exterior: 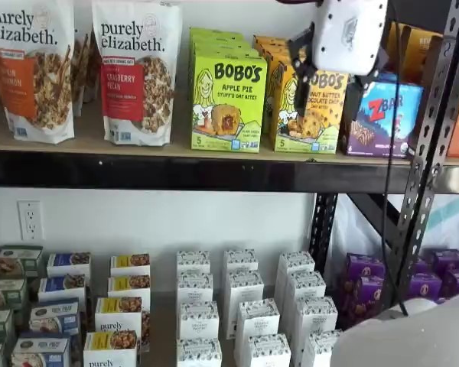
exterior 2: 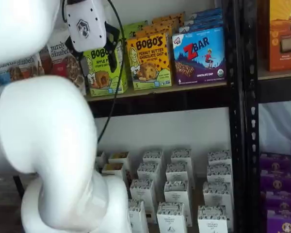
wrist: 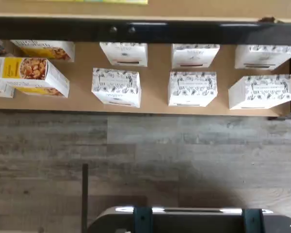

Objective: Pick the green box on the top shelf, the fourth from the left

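**Gripper hangs before the top shelf, green box in its row**

Gripper (exterior: 330,57) shows its white body in both shelf views; whether its fingers are parted cannot be told. On the top shelf (exterior: 138,170), the green box (exterior: 228,102) stands upright just beside the yellow-orange Bobo's box (exterior 2: 149,60). Only the wrist view shows small white boxes (wrist: 116,87) from above.

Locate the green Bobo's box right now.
In both shelf views the green box stands on the top shelf, between a purely elizabeth bag and the yellow-orange Bobo's box.
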Motion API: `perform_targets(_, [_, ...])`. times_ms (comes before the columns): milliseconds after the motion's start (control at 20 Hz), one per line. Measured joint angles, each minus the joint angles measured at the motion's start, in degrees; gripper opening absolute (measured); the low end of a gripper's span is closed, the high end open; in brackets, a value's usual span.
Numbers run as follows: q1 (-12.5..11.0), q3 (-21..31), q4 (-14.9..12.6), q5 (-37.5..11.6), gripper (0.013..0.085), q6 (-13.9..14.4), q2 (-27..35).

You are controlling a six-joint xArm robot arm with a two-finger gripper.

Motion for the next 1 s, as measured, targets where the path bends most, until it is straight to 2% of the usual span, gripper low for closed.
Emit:
perform_targets(350, [6.2, -2.99, -2.68, -5.5, 0.085, 5.65, 5.74])
perform_targets(550, [8.67, -4.69, -5.04, -8.07, 0.085, 8.0, 9.53])
perform_targets(750, [9.18, -4.99, -7.0, -11.91, 0.085, 8.71, 11.85])
perform_targets(1000, [7.82, -6.02, -6.44, -15.58, 0.085, 7.62, 13.88])
